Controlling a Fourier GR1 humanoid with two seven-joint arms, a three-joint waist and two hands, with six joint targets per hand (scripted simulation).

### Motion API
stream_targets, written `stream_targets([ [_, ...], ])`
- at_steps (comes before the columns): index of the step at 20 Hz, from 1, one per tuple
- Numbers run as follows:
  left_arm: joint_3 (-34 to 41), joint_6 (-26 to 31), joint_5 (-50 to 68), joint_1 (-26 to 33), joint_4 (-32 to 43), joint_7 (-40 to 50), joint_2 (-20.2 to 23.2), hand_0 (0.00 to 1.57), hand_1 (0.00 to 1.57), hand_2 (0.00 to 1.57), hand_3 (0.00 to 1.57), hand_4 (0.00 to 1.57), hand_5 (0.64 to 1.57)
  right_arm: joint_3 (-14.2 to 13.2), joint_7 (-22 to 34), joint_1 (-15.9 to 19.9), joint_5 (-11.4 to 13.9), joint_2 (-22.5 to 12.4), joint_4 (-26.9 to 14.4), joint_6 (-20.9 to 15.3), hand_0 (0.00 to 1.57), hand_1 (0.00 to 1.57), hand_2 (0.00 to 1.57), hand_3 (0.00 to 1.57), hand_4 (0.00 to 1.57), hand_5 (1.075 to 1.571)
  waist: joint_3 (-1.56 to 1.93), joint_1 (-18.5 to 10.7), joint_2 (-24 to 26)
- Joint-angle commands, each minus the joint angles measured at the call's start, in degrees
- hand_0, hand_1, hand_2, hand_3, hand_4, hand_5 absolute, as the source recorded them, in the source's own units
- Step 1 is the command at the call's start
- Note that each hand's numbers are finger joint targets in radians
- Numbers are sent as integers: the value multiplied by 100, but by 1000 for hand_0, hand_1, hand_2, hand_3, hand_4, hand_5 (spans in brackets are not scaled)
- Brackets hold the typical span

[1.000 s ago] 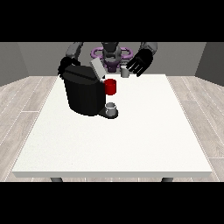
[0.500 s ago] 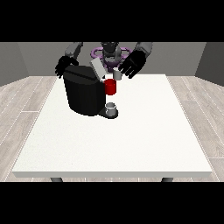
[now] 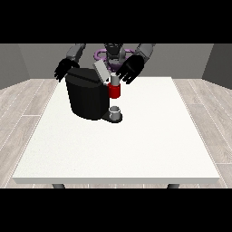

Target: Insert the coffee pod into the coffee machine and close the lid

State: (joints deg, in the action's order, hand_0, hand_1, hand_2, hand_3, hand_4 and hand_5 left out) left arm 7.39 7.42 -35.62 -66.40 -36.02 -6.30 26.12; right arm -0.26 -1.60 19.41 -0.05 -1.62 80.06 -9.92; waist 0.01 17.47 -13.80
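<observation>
A large white counter [image 3: 136,145] carries a black coffee machine [image 3: 87,96] at its far left part. The machine has a red front piece [image 3: 115,91] on its right side, and under this piece a small grey cup [image 3: 115,111] stands on the machine's base. The grey lid [image 3: 101,71] of the machine is raised and tilted, so the machine is not closed. On top of the red piece there is a small pale thing [image 3: 114,78], which seems to be the coffee pod, but it is too small to say this for sure. The hand at the view's right [image 3: 130,70] is above and just to the right of this pale thing, close to the raised lid. Its fingers point down and hold the pale thing at their tips; whether a fingertip touches the lid I cannot tell. The hand at the view's left [image 3: 64,70] is at the far left corner of the machine, near its top edge. Its fingers hang down in a relaxed way and it holds nothing; whether it touches the machine I cannot tell. The robot's body [image 3: 113,50] is behind the machine, at the far edge of the counter.
</observation>
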Motion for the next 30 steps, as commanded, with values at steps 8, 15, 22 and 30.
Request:
stream_targets([
  [8,-71,-105,-155,56,117,-107,-148,1179,1179,1253,1183,493,1571,-65,349,99,-80,-45,183,-12,0,0,0,0,499,1571,-2,-27,-11],
  [15,-131,-107,-216,174,57,-150,-269,1186,1186,1269,1202,515,1571,-193,-197,-256,-116,7,-8,-30,0,0,0,0,538,1571,0,-137,36],
  [22,-12,87,-214,-263,150,6,-56,1236,1236,1279,1197,487,1571,-242,-408,-51,-114,5,-112,-33,0,0,0,0,448,1571,1,-51,-312],
  [30,-45,27,-276,-119,243,15,-226,1204,1204,1226,1089,463,1571,-224,-51,-38,-245,-98,-2,157,0,0,0,0,446,1571,0,24,-196],
])
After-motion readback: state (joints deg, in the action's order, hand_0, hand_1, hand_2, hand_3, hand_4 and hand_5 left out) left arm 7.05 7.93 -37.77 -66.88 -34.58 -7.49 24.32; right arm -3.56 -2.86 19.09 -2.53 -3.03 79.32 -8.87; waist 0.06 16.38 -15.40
